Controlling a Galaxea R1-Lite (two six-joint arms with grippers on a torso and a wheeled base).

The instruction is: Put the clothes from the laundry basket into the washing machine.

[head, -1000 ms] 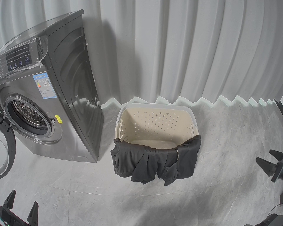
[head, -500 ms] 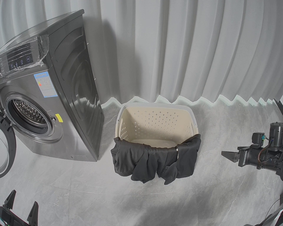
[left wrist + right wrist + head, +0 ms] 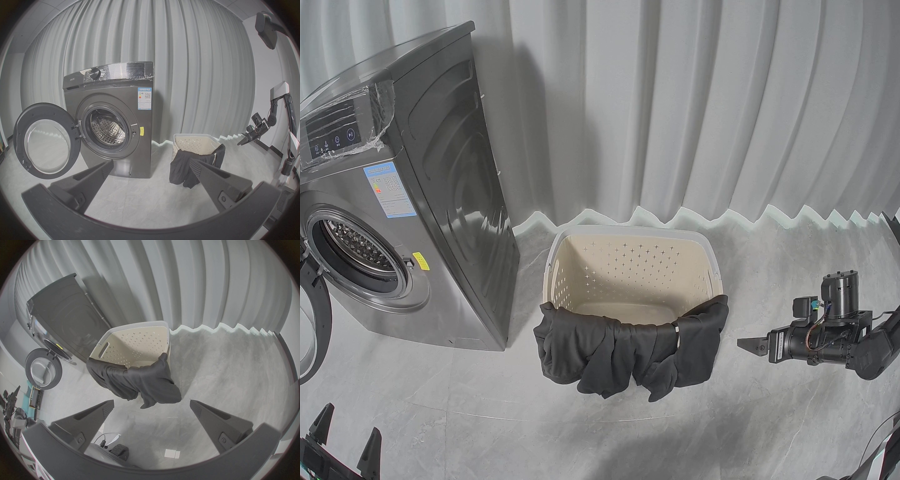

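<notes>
**Dark garment to be lifted from the basket's near rim**

The clothes, one dark bundle, are draped over the 6 o'clock rim of the laundry basket, with most of the cloth hanging down the outside wall. No other garment is seen on the visible part of the basket's floor. The right gripper is held at the basket's 3 o'clock, apart from the cloth, with its claw spread wide. The left gripper is parked at 7 o'clock of the head view, also spread wide and empty.

The step in hand is judged to be the approach for a grasp. The bundle would best be taken at the thick fold on top of the rim, so that cloth alone is pinched and not plastic. It should then be raised straight up until the hanging ends are freed; otherwise the light basket may be dragged or tipped.

The washing machine stands at the basket's 9 o'clock with its door swung open. The floor is smooth grey stone-look tile, and a pleated white curtain closes the room at 12 o'clock.
</notes>
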